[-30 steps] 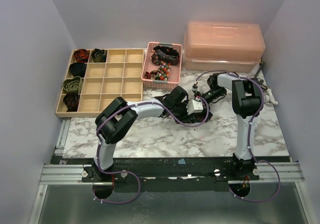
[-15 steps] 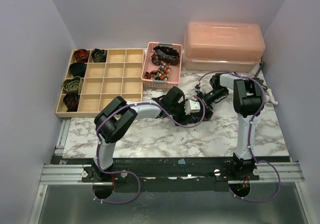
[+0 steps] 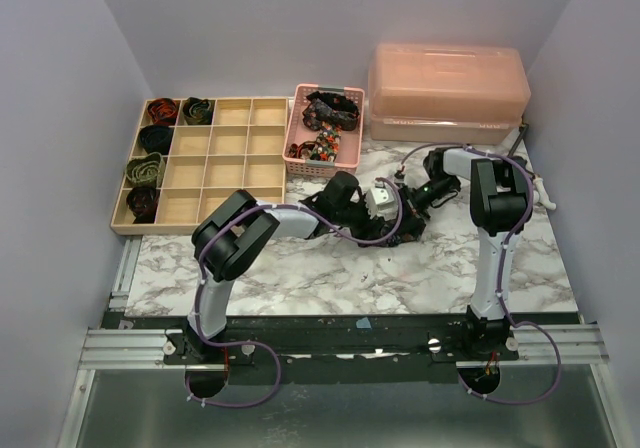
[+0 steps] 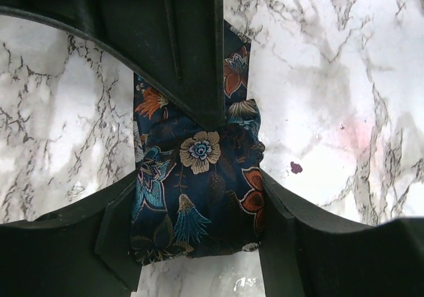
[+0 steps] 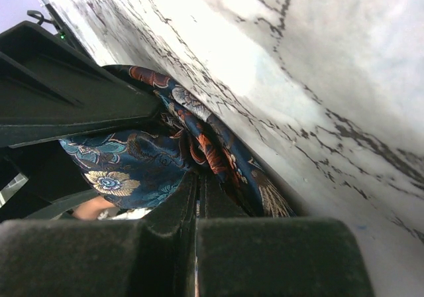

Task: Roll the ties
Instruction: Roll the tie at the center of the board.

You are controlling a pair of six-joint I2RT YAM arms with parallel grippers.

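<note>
A navy tie (image 4: 199, 197) with teal and orange flowers lies as a short roll on the marble table (image 4: 331, 78). My left gripper (image 4: 199, 178) stands open around the roll, which fills the gap and touches both fingers (image 4: 106, 234). My right gripper (image 5: 197, 178) is shut, its tips pinching a fold of the tie (image 5: 126, 168) at the roll's far side. In the left wrist view its black finger (image 4: 192, 58) reaches down onto the roll. In the top view both grippers, left (image 3: 396, 218) and right (image 3: 407, 202), meet over the dark tie (image 3: 398, 236) mid-table.
A wooden divided tray (image 3: 240, 158) at back left holds several coiled ties (image 3: 146, 170) in its left cells. A pink mesh basket (image 3: 296, 154) with loose ties stands beside it. A pink lidded box (image 3: 448, 88) sits at back right.
My left gripper has opened wider and stayed roughly in place. The right gripper shifted slightly right and stayed shut.
</note>
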